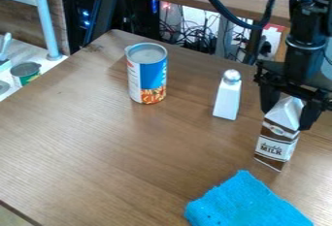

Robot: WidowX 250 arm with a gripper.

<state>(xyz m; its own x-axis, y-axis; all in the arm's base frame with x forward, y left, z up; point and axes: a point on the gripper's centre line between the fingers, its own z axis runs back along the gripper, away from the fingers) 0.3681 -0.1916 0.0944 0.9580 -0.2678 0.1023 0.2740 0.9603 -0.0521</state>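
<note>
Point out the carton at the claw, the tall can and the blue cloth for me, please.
Brown and white carton (272, 147): camera view, on its front label.
Tall can (154, 76): camera view, on its blue side.
Blue cloth (246, 203): camera view, near its middle.

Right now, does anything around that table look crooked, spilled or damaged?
A dark, scuffed-looking patch marks the table near its far corner; cables lie tangled behind. The milk carton, held in the gripper, seems to lean slightly. The can and the white shaker stand upright; I see no spill.
</note>
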